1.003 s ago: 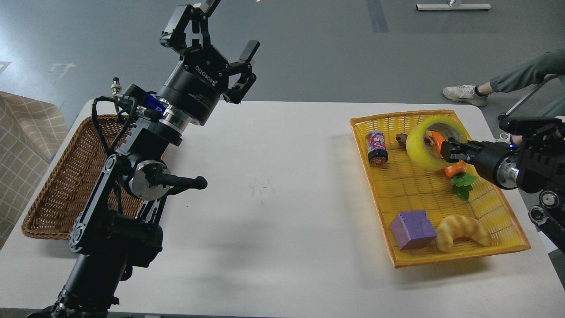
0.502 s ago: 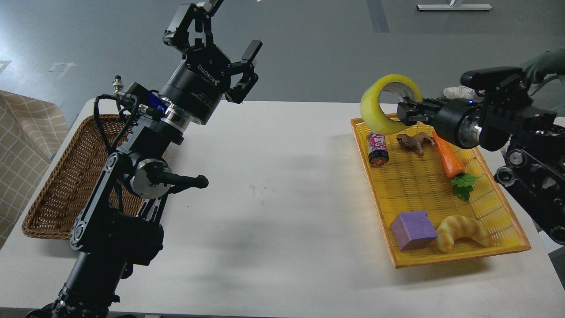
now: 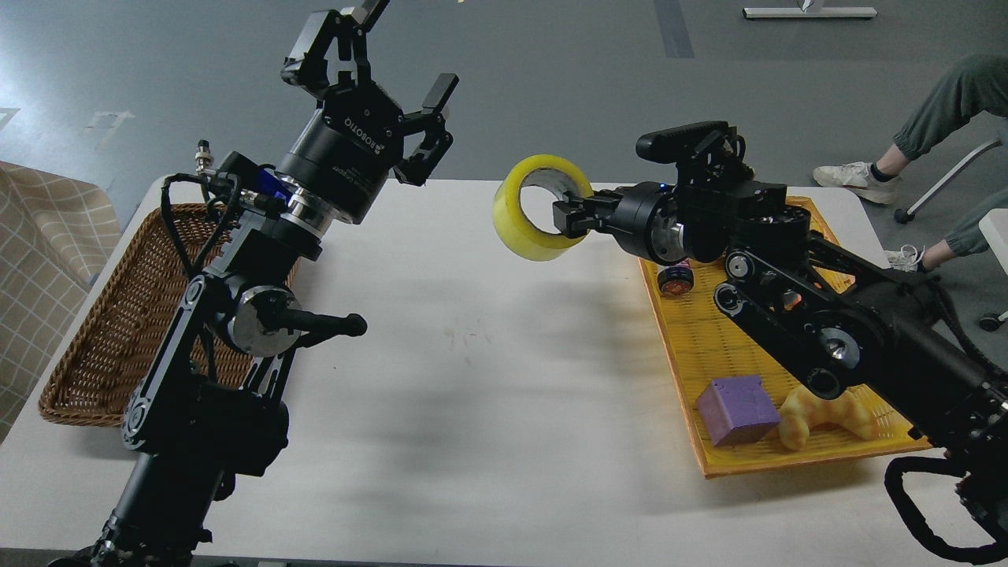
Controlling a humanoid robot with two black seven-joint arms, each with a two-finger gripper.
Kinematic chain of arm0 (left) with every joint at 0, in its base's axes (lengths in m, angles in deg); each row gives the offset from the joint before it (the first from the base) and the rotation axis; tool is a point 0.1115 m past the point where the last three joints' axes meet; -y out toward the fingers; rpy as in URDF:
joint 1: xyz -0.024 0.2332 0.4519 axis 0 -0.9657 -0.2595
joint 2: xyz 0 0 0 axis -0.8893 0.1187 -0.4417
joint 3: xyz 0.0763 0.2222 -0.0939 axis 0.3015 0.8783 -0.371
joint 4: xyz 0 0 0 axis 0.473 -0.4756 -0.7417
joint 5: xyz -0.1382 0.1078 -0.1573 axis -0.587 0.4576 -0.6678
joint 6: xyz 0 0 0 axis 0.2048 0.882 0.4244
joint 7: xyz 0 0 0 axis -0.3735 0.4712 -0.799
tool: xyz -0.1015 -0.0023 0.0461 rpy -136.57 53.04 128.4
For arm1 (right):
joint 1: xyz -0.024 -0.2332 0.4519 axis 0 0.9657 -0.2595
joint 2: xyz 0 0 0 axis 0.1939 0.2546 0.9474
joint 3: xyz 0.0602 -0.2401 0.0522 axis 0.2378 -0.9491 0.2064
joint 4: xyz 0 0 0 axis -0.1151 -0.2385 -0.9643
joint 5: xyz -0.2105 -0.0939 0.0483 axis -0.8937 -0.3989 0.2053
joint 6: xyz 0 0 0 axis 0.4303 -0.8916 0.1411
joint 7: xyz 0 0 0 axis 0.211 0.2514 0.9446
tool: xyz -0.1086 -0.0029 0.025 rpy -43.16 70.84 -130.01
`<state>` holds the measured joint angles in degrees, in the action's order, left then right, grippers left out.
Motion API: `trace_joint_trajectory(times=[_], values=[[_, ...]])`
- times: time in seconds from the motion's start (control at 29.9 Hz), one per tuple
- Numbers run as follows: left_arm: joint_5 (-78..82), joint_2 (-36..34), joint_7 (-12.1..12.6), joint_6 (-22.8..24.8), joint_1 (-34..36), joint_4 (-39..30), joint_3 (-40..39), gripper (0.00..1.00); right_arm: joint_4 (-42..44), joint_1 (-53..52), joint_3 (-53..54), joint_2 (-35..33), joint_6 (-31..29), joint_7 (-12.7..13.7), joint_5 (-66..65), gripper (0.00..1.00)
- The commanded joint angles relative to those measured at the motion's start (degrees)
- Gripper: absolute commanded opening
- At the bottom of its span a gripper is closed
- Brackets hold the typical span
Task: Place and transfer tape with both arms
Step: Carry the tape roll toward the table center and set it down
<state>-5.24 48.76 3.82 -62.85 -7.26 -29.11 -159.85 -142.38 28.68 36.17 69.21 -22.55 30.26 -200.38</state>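
Already the tape (image 3: 539,206) is sitting up in the air near the middle of the frame, clear of the table (image 3: 488,378) and well away from the yellow tray (image 3: 709,346) at the right, so the pick-up part of the job is looking done. The right claw (image 3: 568,217) is gripping the roll, with one finger going through the hole and pinching the wall of the ring, and the roll is hanging on edge with its opening facing roughly toward the viewer. The left claw (image 3: 374,59) is waiting in the upper left of the frame, pointing upward with its fingers spread wide and holding nothing, and it is sitting well apart from the tape and higher than it. So the handover itself is not yet happening: the two claws are needing to come together, the left one is needing to close on the roll, and the right one is needing to let go. After that, the setting-down is remaining, most likely into the brown wicker basket (image 3: 102,331) lying at the left edge behind the left arm, though that destination is only my guess. A purple block (image 3: 736,409), a croissant toy (image 3: 819,416) and a small can (image 3: 676,280) are lying in the tray, untouched.
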Motion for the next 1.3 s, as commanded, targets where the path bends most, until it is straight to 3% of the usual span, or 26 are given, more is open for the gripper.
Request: trace_joint_trajectory(times=[0.0,0.3,1.27], values=[[-0.07,0.0,-0.04,-0.07,-0.01,-0.07,-0.13,0.98,1.39,1.62,-2.11,2.8,0.0,0.08,0.13,0.0],[-0.07,0.0,-0.04,-0.15,-0.01,-0.07,-0.13,0.98,3.94,4.09,-7.83,6.76,0.0,0.34,1.8,0.0],[-0.33,0.0,-0.21,-0.24,0.08,-0.16,-0.22,0.98,10.8,3.73,-12.06,6.76,0.0,1.48,2.15,0.0]])
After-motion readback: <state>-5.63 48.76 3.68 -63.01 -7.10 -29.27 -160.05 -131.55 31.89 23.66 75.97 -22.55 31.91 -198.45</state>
